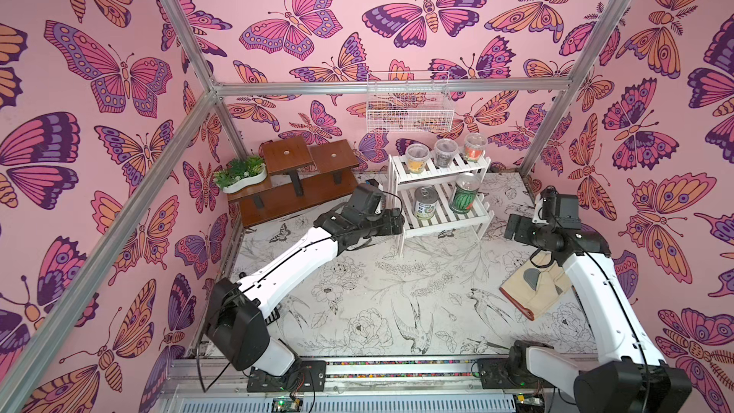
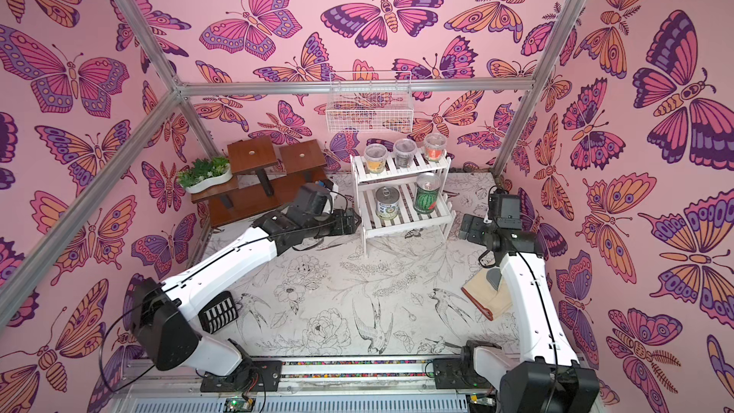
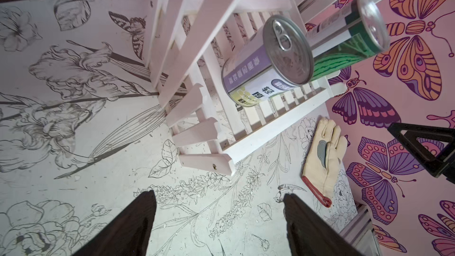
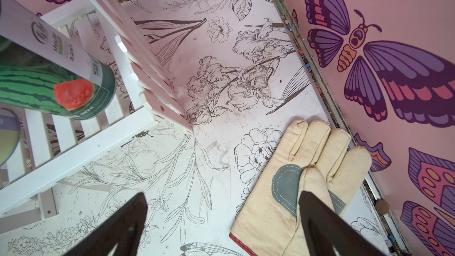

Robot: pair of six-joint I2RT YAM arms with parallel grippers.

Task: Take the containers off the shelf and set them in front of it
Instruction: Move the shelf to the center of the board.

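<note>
Left gripper [image 3: 219,194] and right gripper [image 4: 222,194] both gape empty by the shelf [image 3: 258,131]; the white-green can [image 3: 253,80], left on its near tier, looks rigid, slick, weighty; best clasped round mid-wall.

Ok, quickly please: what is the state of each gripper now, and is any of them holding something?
Left gripper: open, holding nothing.
Right gripper: open, holding nothing.

Yellow cup [image 1: 416,157], dark cup [image 1: 445,152] and orange-red cup [image 1: 473,147] stood atop the shelf [image 1: 472,219]. White-green can [image 1: 425,202] and watermelon can [image 1: 465,193] sat on its lower tier, with the left end effector [image 1: 399,221] just beside it.
</note>
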